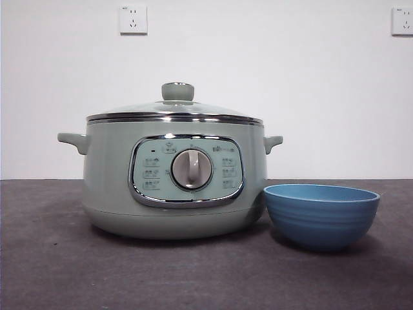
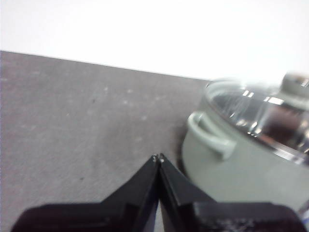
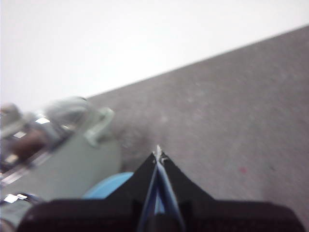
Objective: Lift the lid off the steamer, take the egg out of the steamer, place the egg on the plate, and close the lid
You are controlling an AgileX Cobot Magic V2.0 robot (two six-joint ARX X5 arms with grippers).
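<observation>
The sage-green steamer (image 1: 174, 177) stands left of centre on the dark table, its control dial facing me. The glass lid (image 1: 175, 110) with its pale green knob (image 1: 177, 91) sits closed on it. The blue plate, a small deep bowl (image 1: 321, 214), stands just right of the steamer and looks empty from this level. The egg is hidden. My left gripper (image 2: 158, 157) is shut and empty, over bare table beside the steamer's handle (image 2: 208, 137). My right gripper (image 3: 157, 153) is shut and empty, above the table, with the bowl (image 3: 108, 186) and the steamer (image 3: 58, 159) to one side. Neither arm shows in the front view.
A white wall with two sockets (image 1: 133, 19) stands behind the table. The grey table surface (image 1: 58, 271) runs in front of and beside the steamer.
</observation>
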